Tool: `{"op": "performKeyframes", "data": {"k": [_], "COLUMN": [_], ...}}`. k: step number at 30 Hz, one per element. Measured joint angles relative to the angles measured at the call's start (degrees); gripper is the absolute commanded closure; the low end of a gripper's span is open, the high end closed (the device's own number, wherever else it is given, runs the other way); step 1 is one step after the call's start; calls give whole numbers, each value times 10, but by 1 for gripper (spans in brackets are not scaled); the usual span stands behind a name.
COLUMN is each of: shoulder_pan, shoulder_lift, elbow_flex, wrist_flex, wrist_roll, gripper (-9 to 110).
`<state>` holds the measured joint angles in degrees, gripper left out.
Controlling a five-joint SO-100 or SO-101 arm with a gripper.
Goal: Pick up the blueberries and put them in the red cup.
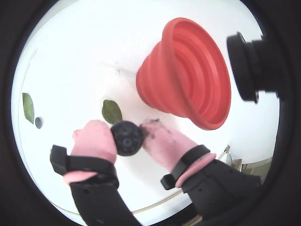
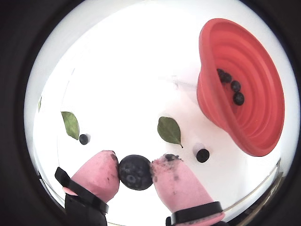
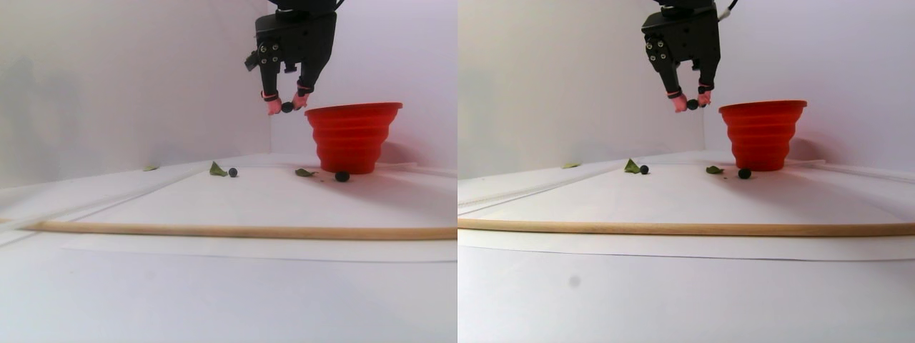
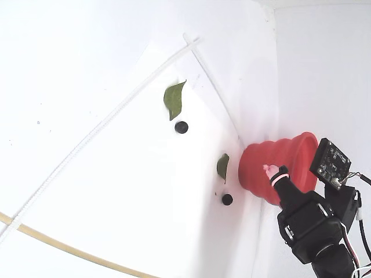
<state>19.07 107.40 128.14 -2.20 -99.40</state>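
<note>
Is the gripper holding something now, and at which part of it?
Yes. The gripper holds one blueberry, pinched at its two opposite sides between the pink fingertips, in the air beside the red cup.

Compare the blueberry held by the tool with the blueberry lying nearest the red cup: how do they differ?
The held blueberry is pinched between the tool's pink fingertips, raised near rim height; the blueberry by the red cup base lies free on the white surface. The held one looks bigger in a wrist view, being closer. Both are round and near-black.
</note>
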Motion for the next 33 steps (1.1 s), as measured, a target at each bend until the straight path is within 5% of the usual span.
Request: {"op": "performKeyframes", "data": {"k": [33], "shoulder_pan": [82], "shoulder_lift": [-25], "elbow_flex": [-106], "wrist_flex": [14], "wrist_roll": [9], "gripper": [90]}}
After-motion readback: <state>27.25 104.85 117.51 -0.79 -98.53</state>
